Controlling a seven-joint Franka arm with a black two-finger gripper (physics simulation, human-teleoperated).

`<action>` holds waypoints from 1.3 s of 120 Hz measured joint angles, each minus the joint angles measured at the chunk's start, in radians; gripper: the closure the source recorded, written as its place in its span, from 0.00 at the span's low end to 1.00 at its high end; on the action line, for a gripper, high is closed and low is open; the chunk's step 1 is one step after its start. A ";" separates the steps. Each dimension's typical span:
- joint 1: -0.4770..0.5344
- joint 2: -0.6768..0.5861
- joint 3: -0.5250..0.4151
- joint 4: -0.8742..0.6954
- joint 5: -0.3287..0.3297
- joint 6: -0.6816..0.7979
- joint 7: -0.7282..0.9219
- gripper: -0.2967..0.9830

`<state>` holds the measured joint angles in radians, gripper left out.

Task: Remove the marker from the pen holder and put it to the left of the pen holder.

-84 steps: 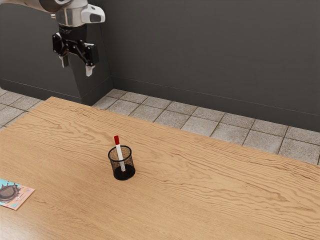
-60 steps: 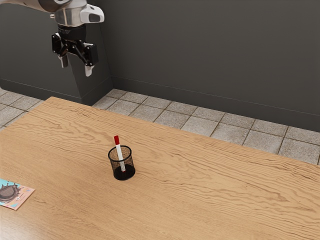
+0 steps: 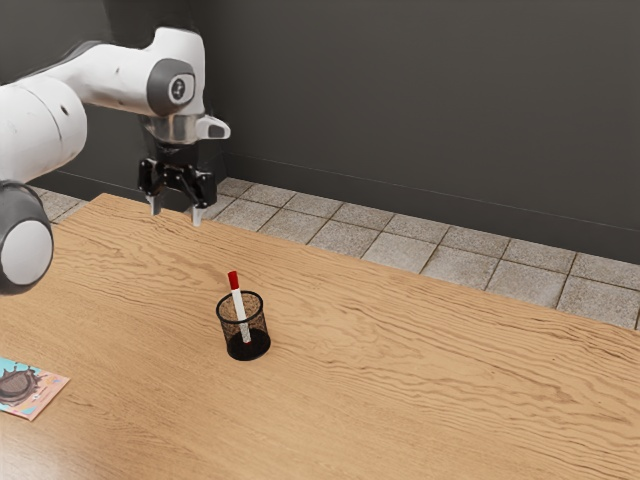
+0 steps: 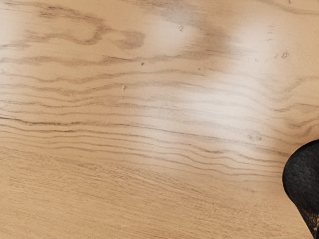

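The hand (image 3: 176, 214) hangs high, with its fingers pointing down and standing wide apart, nothing between them. From it, the marker (image 3: 240, 306) lies lower down, toward the exterior view's right and toward that view's camera, so the coming move is judged to be a travel across and then a descent. The marker's long axis is close to upright, its red end (image 3: 233, 280) up and leaning toward the exterior view's left, so fingers coming straight down could close on its sides if the hand lines up with that lean. The marker stands inside the pen holder (image 3: 249, 347), a black mesh cup upright on the worktop (image 3: 420, 380); its lower part is within the mesh and its red end clears the rim. A tip knocked sideways could tilt the light-looking cup, so a lift along the lean seems wise before setting the marker down at the holder's left. In the wrist view a black rounded shape (image 4: 303, 179) shows against the wood; it may be the holder's base, but I cannot be sure. Farther from the hand, a colourful card (image 3: 30, 388) lies flat, well apart from the holder. The task looks to be at its approach, the marker not yet out.
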<state>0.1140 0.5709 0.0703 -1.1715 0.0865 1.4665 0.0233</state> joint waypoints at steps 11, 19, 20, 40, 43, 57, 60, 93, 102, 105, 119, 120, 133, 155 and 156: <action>-0.002 0.033 0.000 -0.017 0.014 -0.001 -0.002 0.25; 0.000 0.038 0.000 -0.026 0.016 -0.017 -0.009 0.24; 0.001 0.038 0.001 -0.028 0.016 -0.020 -0.010 0.24; -0.001 0.030 -0.002 -0.041 -0.062 -0.084 -0.055 0.24; -0.014 0.028 -0.003 -0.041 -0.082 -0.095 -0.065 0.24; -0.057 0.033 -0.008 -0.045 -0.142 -0.133 -0.107 0.23; -0.059 0.036 -0.008 -0.050 -0.150 -0.138 -0.116 0.23; -0.035 0.085 -0.016 -0.042 -0.232 -0.117 -0.217 0.23; -0.036 0.082 -0.023 -0.040 -0.258 -0.072 -0.243 0.23; -0.036 0.081 -0.023 -0.040 -0.263 -0.049 -0.249 0.23; -0.036 0.083 -0.023 -0.041 -0.268 0.049 -0.269 0.23; -0.035 0.084 -0.023 -0.041 -0.268 0.054 -0.271 0.23; -0.037 0.086 -0.023 -0.054 -0.267 0.105 -0.286 0.23; -0.034 0.061 -0.013 -0.139 -0.263 0.146 -0.305 0.24; -0.034 0.058 -0.012 -0.144 -0.263 0.148 -0.306 0.24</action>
<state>0.0804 0.6291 0.0581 -1.3159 -0.1765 1.6141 -0.2827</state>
